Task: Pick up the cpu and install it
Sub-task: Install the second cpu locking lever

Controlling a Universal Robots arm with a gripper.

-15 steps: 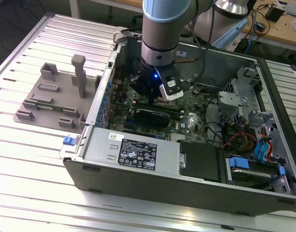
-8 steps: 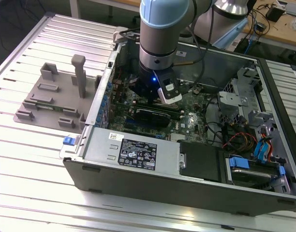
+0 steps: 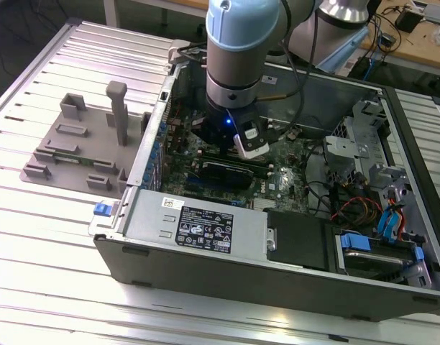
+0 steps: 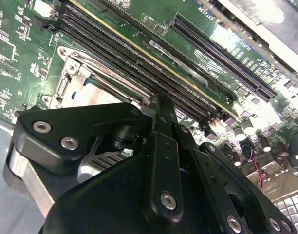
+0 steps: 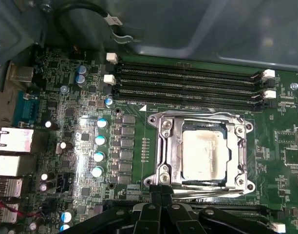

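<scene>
The cpu [image 5: 205, 155], a silver square with a smeared top, lies inside the metal socket frame [image 5: 161, 146] on the green motherboard. Part of the cpu [image 4: 98, 92] also shows past the gripper body in the second wrist view. My gripper [image 5: 161, 194] hovers at the socket's edge, right beside long memory slots [image 5: 188, 80]. Its two black fingers [image 4: 164, 126] are pressed together with nothing between them. In the exterior view the gripper [image 3: 231, 144] reaches down into the open computer case [image 3: 205, 230], over the board's middle.
Memory slots run beside the socket, and several capacitors [image 5: 99, 141] and rear ports [image 5: 12, 141] line the board. A grey fixture tray [image 3: 83, 147] with an upright post sits on the slatted table at the exterior view's left. Drive cages and cables [image 3: 371, 208] fill the case's right end.
</scene>
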